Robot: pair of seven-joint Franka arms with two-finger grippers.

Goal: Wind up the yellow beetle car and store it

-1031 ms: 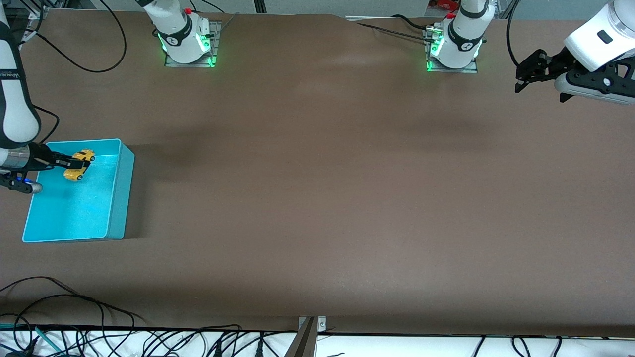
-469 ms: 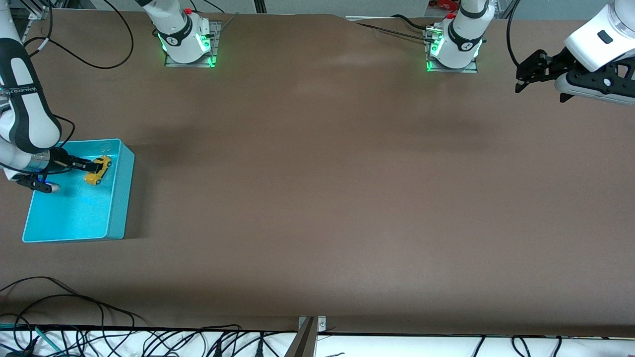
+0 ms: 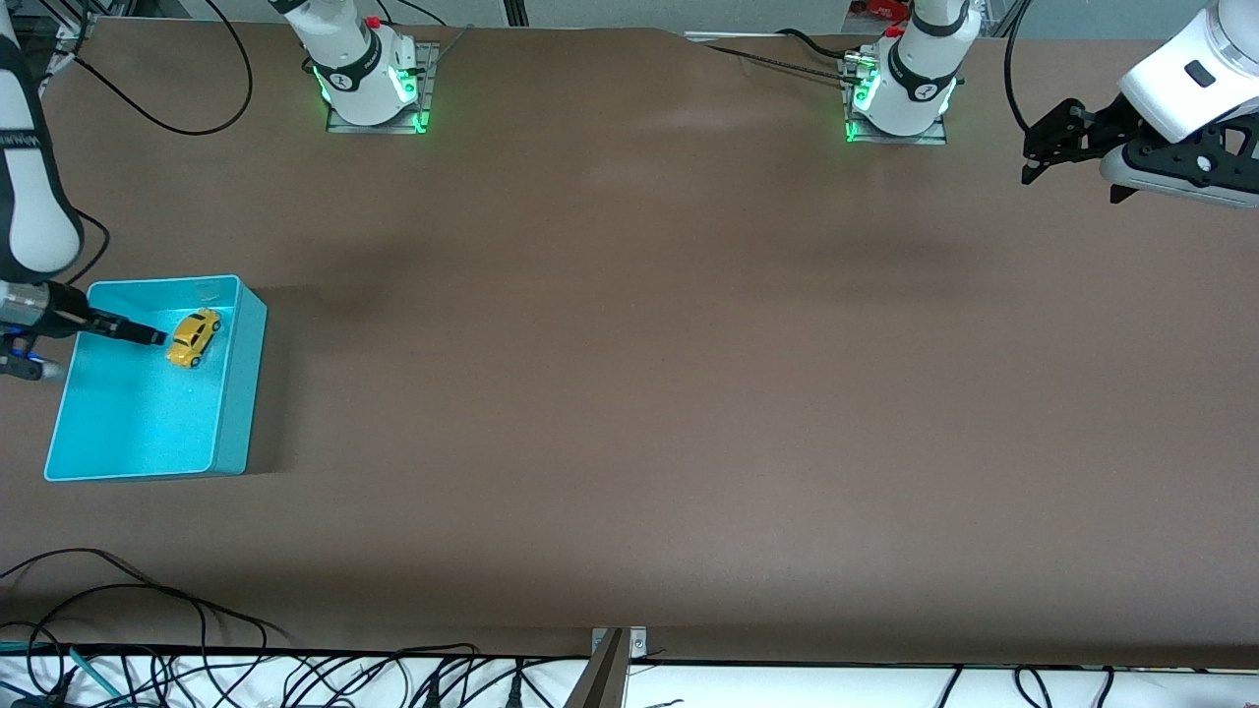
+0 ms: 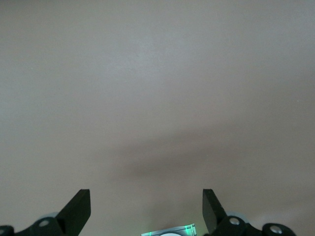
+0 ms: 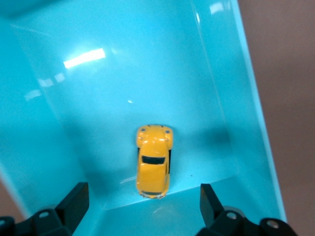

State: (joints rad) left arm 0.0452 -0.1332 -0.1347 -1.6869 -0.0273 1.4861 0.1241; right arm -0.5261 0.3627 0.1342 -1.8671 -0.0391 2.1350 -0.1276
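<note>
My right gripper (image 3: pixel 148 336) has let go and drawn back, fingers spread; the yellow beetle car (image 3: pixel 193 337) now rests free on the floor of the turquoise bin (image 3: pixel 241 393) near the worktop's right-arm edge. Storage looks complete. My left gripper (image 3: pixel 1045 147) waits, spread, over the left-arm end.

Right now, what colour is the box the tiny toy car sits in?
Turquoise plastic box, clearest in the right wrist view.
</note>
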